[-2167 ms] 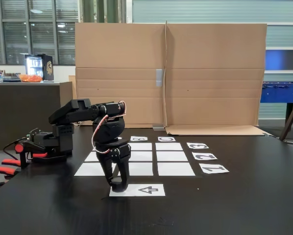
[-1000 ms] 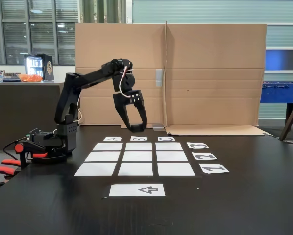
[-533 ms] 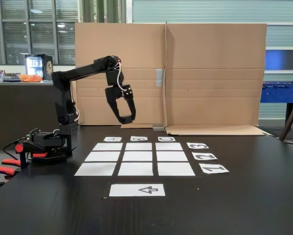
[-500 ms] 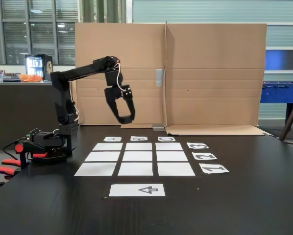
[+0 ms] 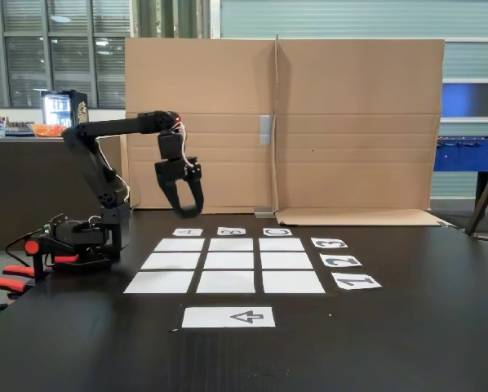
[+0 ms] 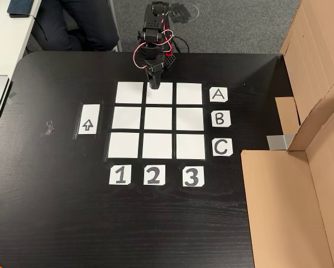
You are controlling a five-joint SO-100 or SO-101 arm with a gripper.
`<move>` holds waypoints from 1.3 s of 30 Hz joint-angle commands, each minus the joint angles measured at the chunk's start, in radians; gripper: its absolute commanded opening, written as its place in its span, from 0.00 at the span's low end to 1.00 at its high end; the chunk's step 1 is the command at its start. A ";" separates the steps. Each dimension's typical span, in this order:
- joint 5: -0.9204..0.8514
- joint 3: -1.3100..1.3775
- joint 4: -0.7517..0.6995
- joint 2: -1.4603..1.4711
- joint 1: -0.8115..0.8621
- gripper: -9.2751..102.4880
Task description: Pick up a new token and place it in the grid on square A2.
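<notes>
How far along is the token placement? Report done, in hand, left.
Done: nothing placed; all nine white paper cells of the grid lie bare, square A2 included. In hand: the black two-finger gripper hangs raised near A2; whether it holds a token cannot be told. Left: set the small black token on A2.

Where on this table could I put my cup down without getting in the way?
Bare tabletop lies below the number labels, and left of the arrow sheet. It is crowded at the grid, where the gripper hangs over its top edge, and by the cardboard at right.
</notes>
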State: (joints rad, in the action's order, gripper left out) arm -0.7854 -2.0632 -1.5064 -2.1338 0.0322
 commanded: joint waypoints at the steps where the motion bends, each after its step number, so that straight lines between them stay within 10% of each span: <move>1: -0.014 -0.071 0.038 -0.089 -0.020 0.23; 39: -0.127 -0.491 0.245 -0.176 -0.032 0.22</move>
State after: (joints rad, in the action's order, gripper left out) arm -0.8958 -2.5525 -1.2717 -2.3178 0.0031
